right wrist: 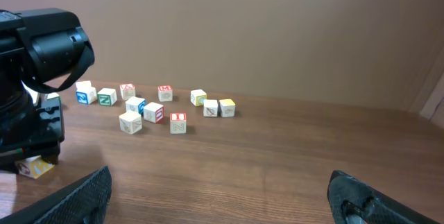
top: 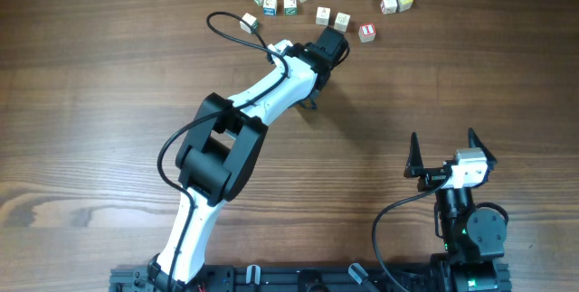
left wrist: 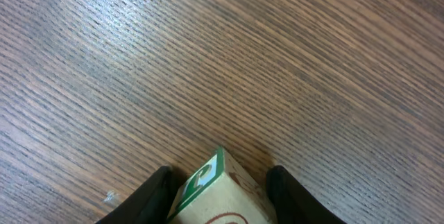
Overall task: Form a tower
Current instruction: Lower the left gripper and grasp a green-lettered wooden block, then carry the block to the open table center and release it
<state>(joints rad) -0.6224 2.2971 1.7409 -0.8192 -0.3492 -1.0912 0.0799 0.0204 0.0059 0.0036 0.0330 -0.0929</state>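
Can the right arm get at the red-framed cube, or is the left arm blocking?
Probably yes: bare table lies between the open right gripper and the red-framed cube; the left arm lies off to one side.

left arm white shells with black joints, thin black cable looped off wrist, right arm black, white wrist block, right gripper with pointed black fingers

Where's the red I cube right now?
Overhead, the red I cube sits at the near edge of the far cubes, just right of the left wrist.
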